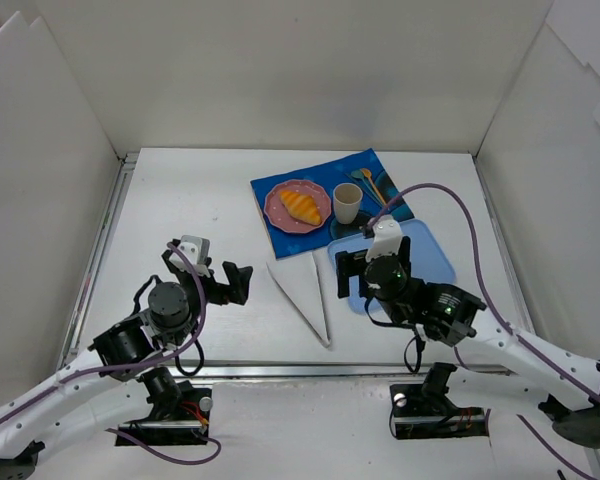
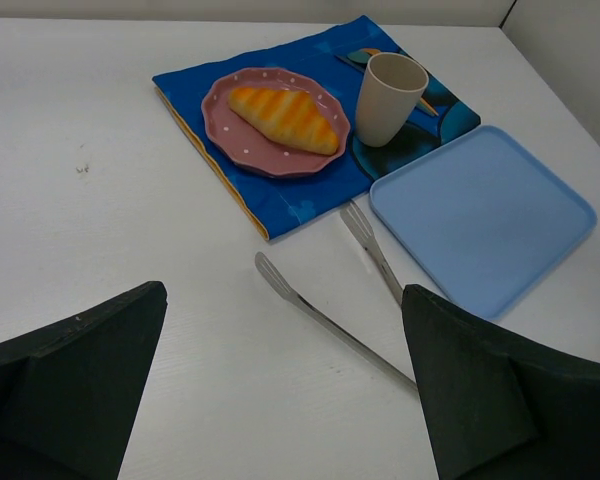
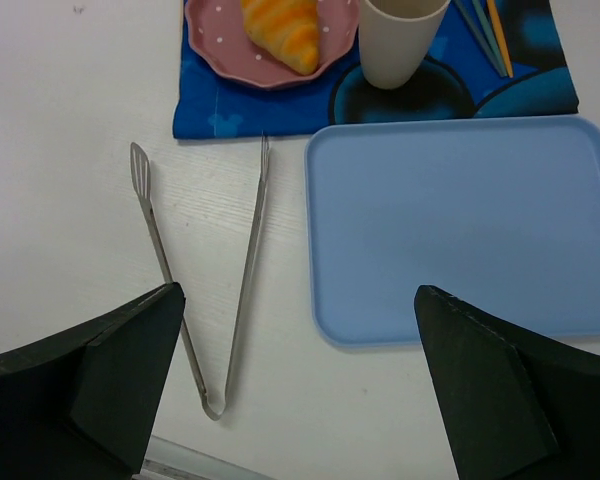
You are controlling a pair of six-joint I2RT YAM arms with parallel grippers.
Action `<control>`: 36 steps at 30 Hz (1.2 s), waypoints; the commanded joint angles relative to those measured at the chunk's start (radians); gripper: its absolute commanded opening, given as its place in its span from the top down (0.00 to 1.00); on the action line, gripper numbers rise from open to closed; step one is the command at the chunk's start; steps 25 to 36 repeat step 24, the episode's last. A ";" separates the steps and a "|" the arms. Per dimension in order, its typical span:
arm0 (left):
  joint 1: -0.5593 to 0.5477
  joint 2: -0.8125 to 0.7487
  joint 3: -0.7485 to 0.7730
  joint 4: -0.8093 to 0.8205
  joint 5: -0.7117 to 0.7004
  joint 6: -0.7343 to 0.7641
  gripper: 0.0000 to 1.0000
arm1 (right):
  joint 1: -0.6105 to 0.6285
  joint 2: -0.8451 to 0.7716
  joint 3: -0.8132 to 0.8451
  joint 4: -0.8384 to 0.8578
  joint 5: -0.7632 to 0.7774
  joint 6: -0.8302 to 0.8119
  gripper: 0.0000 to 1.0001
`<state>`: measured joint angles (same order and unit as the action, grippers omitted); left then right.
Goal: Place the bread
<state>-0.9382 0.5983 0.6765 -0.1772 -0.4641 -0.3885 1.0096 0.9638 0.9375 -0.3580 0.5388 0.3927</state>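
Note:
The bread [image 1: 300,207], a golden-orange croissant, lies on a pink plate [image 1: 280,218] on a blue cloth [image 1: 276,235]. It also shows in the left wrist view [image 2: 283,116] and at the top of the right wrist view [image 3: 280,27]. Metal tongs [image 1: 310,297] lie open on the table between the arms, seen too in the left wrist view [image 2: 320,318] and the right wrist view [image 3: 242,280]. My left gripper [image 1: 242,283] is open and empty, left of the tongs. My right gripper [image 1: 372,270] is open and empty over the blue tray's near left part.
A beige cup [image 1: 347,204] stands on the cloth right of the plate. A light blue tray [image 1: 432,255] lies in front of the cloth. Coloured sticks [image 1: 368,183] lie behind the cup. White walls enclose the table on three sides.

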 commanded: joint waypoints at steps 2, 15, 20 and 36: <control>0.004 0.018 0.018 0.077 0.021 0.039 0.00 | 0.007 -0.112 -0.022 0.086 0.061 -0.011 0.02; 0.004 0.047 0.028 0.074 0.024 0.048 0.00 | 0.007 -0.155 -0.043 0.096 0.081 -0.003 0.02; 0.004 0.043 0.026 0.074 0.022 0.048 0.00 | 0.007 -0.157 -0.042 0.096 0.075 -0.005 0.02; 0.004 0.040 0.028 0.071 0.025 0.048 0.00 | 0.007 -0.157 -0.043 0.100 0.075 -0.005 0.02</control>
